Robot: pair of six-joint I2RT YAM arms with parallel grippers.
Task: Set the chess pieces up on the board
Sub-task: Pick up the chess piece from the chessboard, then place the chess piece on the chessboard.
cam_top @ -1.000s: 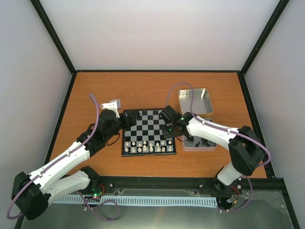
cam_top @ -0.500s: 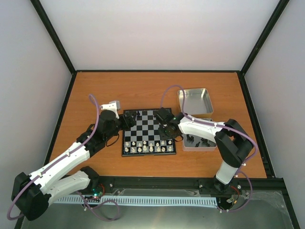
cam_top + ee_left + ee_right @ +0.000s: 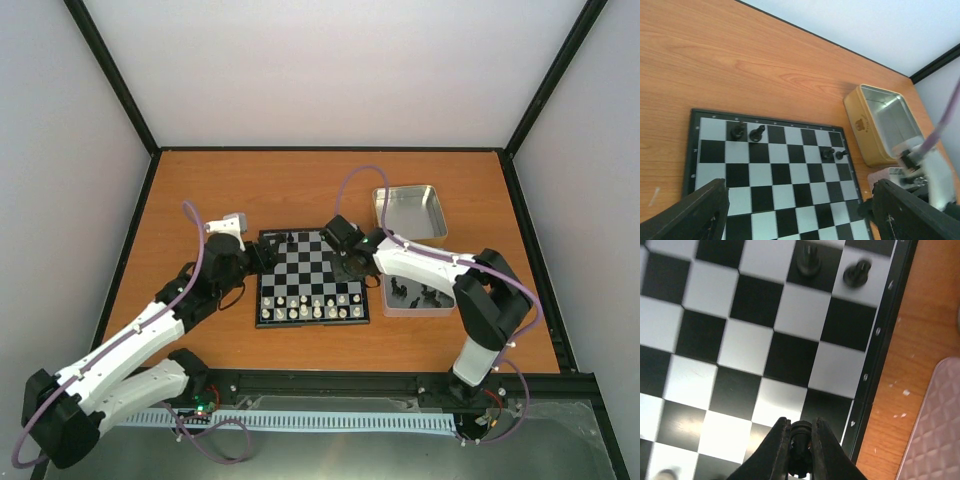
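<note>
While white pieces (image 3: 312, 306) filled board's (image 3: 310, 272) near rows, right gripper (image 3: 801, 426) pinched black piece (image 3: 800, 439) above board's right side. At left side, left gripper (image 3: 800, 220) hung spread wide. Far rows held four black pieces (image 3: 757, 133), two left, two right.

Smooth wood-grain table (image 3: 280, 190), faint sheen. The board (image 3: 770, 170): glossy black and reflective silvery checks. On the board, chess pieces (image 3: 756, 133) of shiny black plastic. Beside the board, a metal tin (image 3: 867, 142): brushed silver inside, gold-toned outside. Off the board's edge, a pinkish quilted surface (image 3: 935, 430).
</note>
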